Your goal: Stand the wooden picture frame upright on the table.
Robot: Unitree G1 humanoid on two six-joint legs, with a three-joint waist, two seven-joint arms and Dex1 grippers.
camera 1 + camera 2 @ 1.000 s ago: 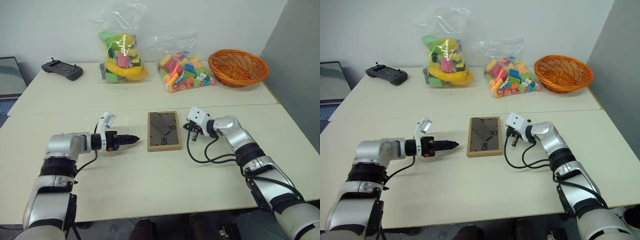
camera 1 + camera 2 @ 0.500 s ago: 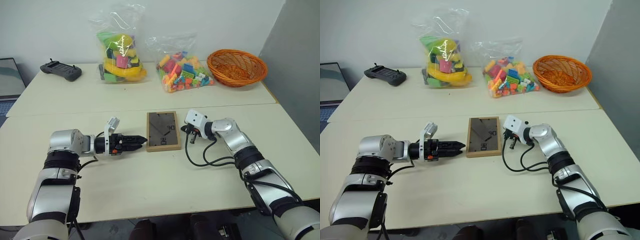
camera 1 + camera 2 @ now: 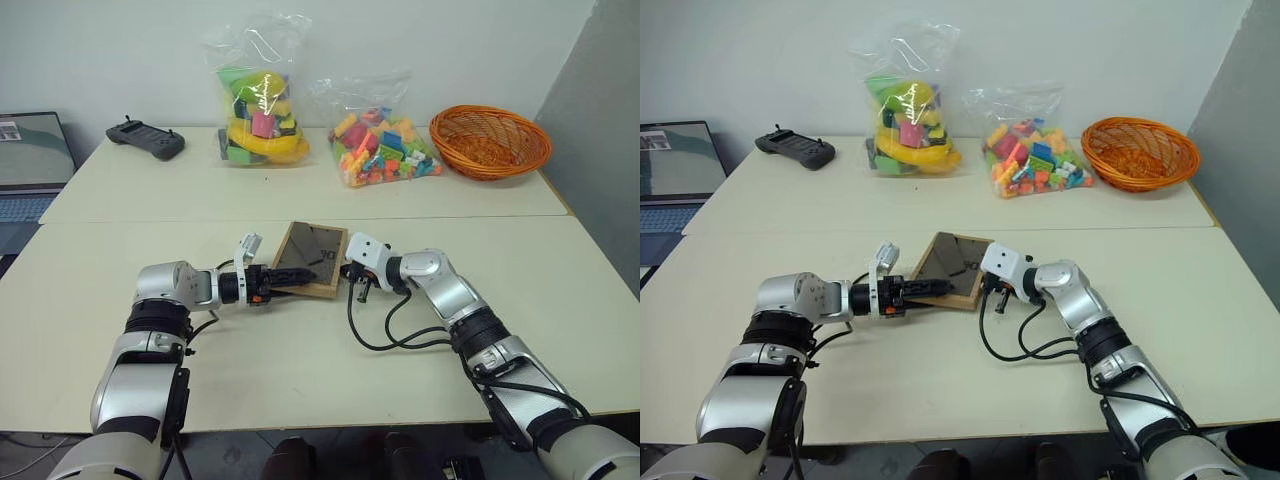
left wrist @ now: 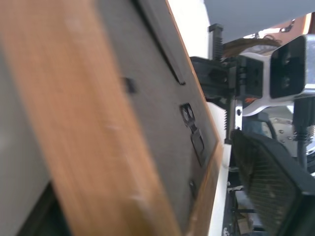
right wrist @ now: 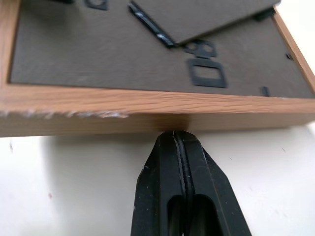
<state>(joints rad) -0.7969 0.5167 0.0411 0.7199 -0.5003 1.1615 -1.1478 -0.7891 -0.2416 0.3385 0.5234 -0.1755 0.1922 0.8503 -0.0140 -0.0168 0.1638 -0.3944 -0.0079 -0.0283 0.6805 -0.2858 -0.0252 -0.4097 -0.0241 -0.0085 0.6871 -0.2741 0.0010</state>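
lying back-up on the table (image 3: 560, 290) between both arms, the wooden picture frame (image 3: 950, 268) has its long axis running away from you, w/ left gripper (image 3: 295, 287) parted around its near-left corner, right gripper (image 5: 181, 143) pinched shut, empty, tips at its right edge.

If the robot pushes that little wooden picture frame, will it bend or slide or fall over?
The small light-wood picture frame probably won't bend: its wooden border and dark back panel look stiff. It would likely slide easily, because the pale cream table looks smooth. Stood up, it may tip, being thin and flat, unless the fold-out stand on its back props it.
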